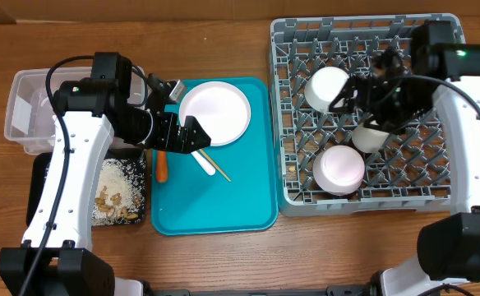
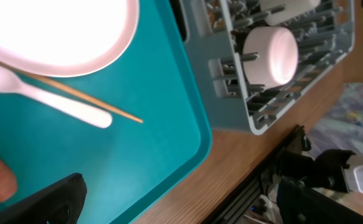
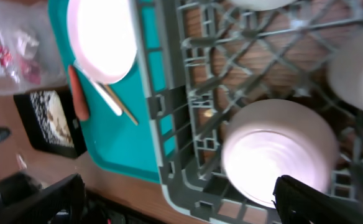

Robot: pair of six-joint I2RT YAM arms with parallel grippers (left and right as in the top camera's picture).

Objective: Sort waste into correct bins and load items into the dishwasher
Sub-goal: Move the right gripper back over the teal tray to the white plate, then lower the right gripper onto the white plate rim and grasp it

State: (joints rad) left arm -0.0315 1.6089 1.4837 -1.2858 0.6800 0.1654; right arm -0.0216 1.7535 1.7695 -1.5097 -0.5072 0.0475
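- Grey plastic dish rack (image 1: 283, 123) stands at the right of the wooden table (image 1: 223, 41); it holds an upper bowl (image 1: 329, 86), a small cup (image 1: 370, 137) near the middle and a lower bowl (image 1: 339, 168) towards the front
- Right gripper (image 1: 362, 86) hangs over the rack, just beside the upper bowl and the cup; its fingers are spread wide with nothing between them
- Teal tray (image 1: 223, 205) lies just left of the rack; a pale round plate (image 1: 215, 113) sits at its far end
- White spoon (image 1: 205, 162) and thin wooden chopstick (image 1: 219, 169) lie crossed on the tray, just below the plate
- Left gripper (image 1: 186, 138) hangs over the tray's left part, close to the plate's lower rim; its fingers are spread wide and hold nothing
- Orange carrot (image 1: 162, 167) lies lengthwise at the tray's left edge, partly hidden by the left arm
- Black tray (image 1: 36, 189), left of the teal one, holds white rice (image 1: 113, 177) and tan nut scraps (image 1: 113, 201)
- Clear tub (image 1: 26, 111) stands behind the black tray at the far left; the right wrist view shows blurred red and white bits inside it
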